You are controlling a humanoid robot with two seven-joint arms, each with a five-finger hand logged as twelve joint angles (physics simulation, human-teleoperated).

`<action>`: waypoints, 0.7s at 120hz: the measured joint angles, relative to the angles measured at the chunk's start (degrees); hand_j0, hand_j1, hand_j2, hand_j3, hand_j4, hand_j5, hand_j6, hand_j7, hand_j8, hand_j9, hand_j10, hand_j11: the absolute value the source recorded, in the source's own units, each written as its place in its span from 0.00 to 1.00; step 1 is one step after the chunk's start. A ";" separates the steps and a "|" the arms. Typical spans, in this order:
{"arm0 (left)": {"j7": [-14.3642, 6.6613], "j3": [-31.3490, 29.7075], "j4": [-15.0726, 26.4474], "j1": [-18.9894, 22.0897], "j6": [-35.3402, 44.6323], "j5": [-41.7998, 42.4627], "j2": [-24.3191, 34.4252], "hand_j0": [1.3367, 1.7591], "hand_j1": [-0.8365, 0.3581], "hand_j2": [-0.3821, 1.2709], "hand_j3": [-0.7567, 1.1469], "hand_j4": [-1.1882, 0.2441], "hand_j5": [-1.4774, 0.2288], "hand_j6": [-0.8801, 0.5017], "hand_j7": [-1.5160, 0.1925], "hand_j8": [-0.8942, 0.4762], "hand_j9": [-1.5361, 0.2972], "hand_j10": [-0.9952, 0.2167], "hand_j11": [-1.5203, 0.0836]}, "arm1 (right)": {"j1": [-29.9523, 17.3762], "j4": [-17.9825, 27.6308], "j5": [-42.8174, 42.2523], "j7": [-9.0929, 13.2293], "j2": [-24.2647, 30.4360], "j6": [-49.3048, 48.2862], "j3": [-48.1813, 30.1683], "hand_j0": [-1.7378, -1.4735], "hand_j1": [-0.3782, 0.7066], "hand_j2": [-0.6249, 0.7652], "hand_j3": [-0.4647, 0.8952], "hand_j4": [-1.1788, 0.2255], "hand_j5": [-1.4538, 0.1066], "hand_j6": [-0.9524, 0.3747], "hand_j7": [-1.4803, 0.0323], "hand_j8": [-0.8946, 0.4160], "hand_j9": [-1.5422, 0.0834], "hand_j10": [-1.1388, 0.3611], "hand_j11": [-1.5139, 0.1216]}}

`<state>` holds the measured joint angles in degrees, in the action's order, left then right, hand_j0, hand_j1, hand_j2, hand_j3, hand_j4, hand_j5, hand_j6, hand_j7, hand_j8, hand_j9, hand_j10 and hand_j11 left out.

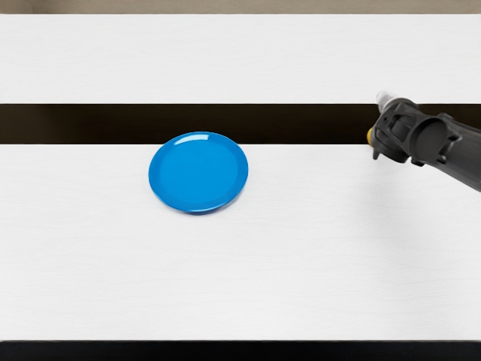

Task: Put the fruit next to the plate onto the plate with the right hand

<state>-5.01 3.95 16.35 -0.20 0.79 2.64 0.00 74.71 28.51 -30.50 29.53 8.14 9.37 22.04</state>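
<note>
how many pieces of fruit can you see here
1, and only partly: a small yellow fruit peeks out at the left edge of the dark right hand, far right. The round blue plate holds none. More could be hidden behind the hand.

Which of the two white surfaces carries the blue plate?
The nearer white surface, below the dark gap: the blue plate rests there, its far rim against the gap. The farther surface lies beyond.

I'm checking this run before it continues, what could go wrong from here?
Only a yellow sliver of the fruit shows at the right hand, so the hold can't be confirmed; it might slip. The hand sits by the dark gap, far from the blue plate: a drop could land there.
</note>
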 joint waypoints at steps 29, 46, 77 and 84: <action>0.00 0.00 0.01 0.01 0.00 0.00 0.00 0.76 0.99 0.23 0.40 0.83 0.86 0.63 0.88 0.65 0.84 0.82 0.94 | -1.59 -3.45 0.02 -1.81 0.16 -1.25 -2.16 0.30 0.23 0.42 0.34 0.71 0.78 0.58 0.82 0.54 0.80 0.64 0.78; 0.00 0.00 0.01 0.02 0.00 0.00 0.00 0.76 0.99 0.23 0.40 0.83 0.86 0.63 0.88 0.65 0.84 0.82 0.94 | -3.04 -4.17 0.00 -2.13 -0.34 -1.41 -2.81 0.30 0.24 0.42 0.34 0.70 0.77 0.57 0.81 0.53 0.79 0.63 0.77; 0.00 0.00 0.00 -0.05 0.00 0.00 0.00 0.76 0.99 0.23 0.40 0.83 0.86 0.63 0.88 0.65 0.84 0.82 0.94 | -3.56 -4.33 0.01 -3.23 -0.49 -1.46 -4.25 0.30 0.30 0.42 0.34 0.66 0.73 0.53 0.77 0.49 0.75 0.60 0.73; 0.00 0.00 0.00 -0.04 0.00 0.00 0.00 0.76 0.99 0.23 0.40 0.83 0.86 0.63 0.88 0.65 0.84 0.82 0.94 | -3.61 -4.33 0.01 -3.32 -0.49 -1.48 -4.36 0.30 0.33 0.41 0.34 0.64 0.70 0.51 0.74 0.47 0.73 0.58 0.71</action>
<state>-5.01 3.95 16.35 -0.24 0.79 2.64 0.00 71.10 24.18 -30.49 26.22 7.66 7.89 17.67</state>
